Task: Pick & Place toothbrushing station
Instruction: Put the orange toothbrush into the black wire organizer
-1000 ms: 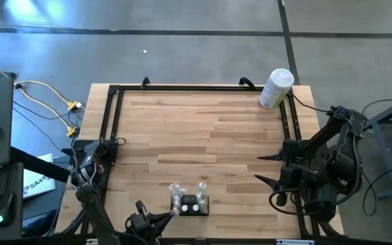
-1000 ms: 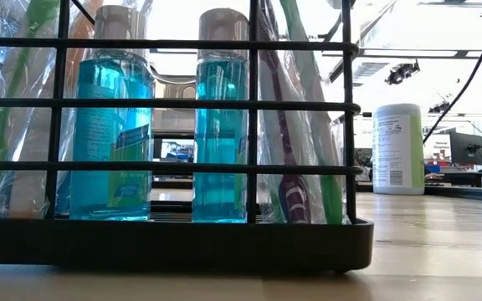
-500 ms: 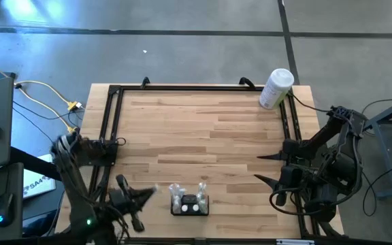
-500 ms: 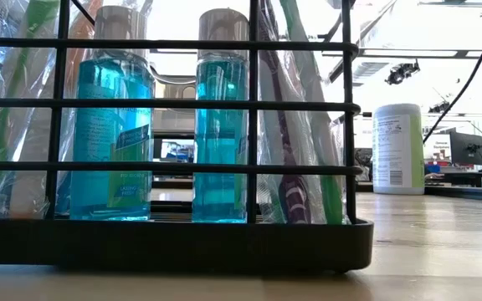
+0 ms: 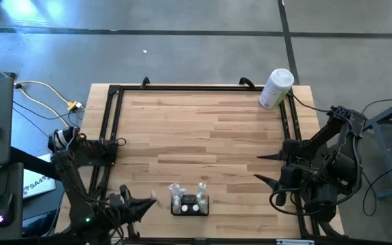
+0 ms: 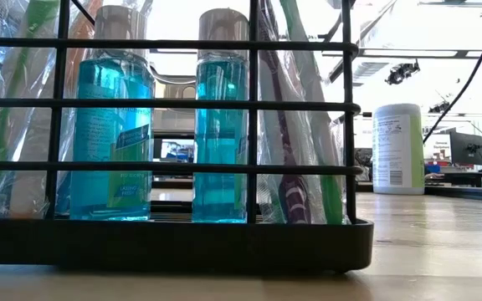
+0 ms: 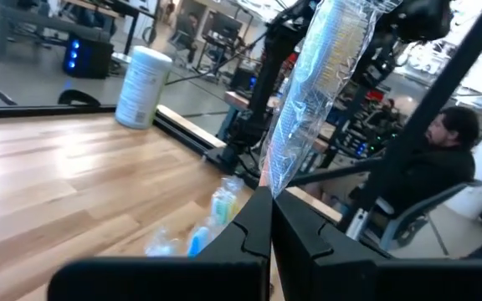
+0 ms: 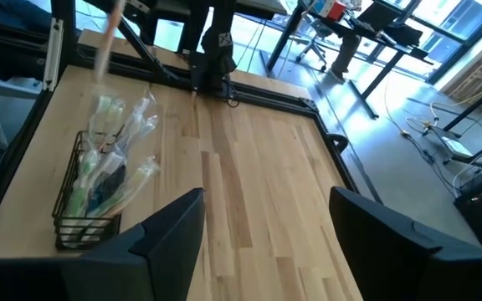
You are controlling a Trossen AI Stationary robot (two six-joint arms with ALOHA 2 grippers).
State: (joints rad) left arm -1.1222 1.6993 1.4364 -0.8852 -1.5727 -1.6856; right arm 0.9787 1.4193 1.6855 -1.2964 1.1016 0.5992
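Left hand clamped on a wrapped toothbrush — needed lowering upright into the toothbrushing station, right hand wide, parked.

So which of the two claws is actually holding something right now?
The left claw, near the table's front edge left of the toothbrushing station: it pinches a plastic-wrapped toothbrush. The right claw gapes empty at the table's right side.

We see a white cylindrical container standing at the table's far right corner. Beyond the table, a person sits in a chair.
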